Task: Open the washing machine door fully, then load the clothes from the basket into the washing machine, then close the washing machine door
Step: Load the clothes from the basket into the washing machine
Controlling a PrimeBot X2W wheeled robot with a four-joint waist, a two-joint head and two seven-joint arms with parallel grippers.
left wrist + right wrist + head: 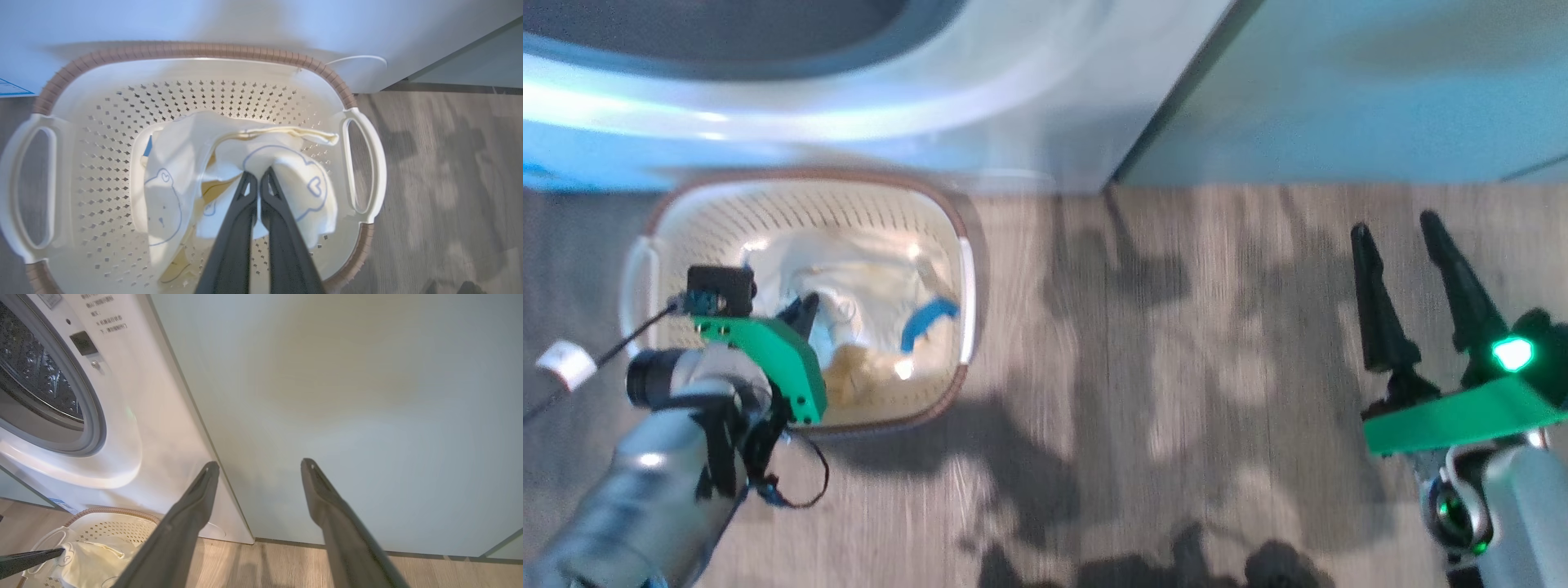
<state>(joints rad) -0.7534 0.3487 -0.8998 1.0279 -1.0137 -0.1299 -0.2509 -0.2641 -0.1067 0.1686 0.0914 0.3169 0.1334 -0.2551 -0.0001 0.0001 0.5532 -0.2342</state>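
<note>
We have the left gripper (257,175) pinched shut on a fold of the clothes (179,163), which lie in the basket (184,50) on the floor (1176,367), just in front of the washer (135,428). The step in hand, as we judge it, is lifting the bundle out. To do it well, we should raise it straight up until the trailing fabric clears the basket's brown rim, so the light basket is not dragged or tipped. Then we swing up to the drum opening (45,400), which stands uncovered above. The grip takes only 1 fold, so a slow lift guards against slipping. The right gripper (1394,223) hangs empty with its jaws wide apart, well off to the side by the cabinet (347,396). The clothes are pale yellow, soft and crumpled, printed with blue-outlined bears and small hearts. A bright blue piece (929,318) lies among them.
</note>
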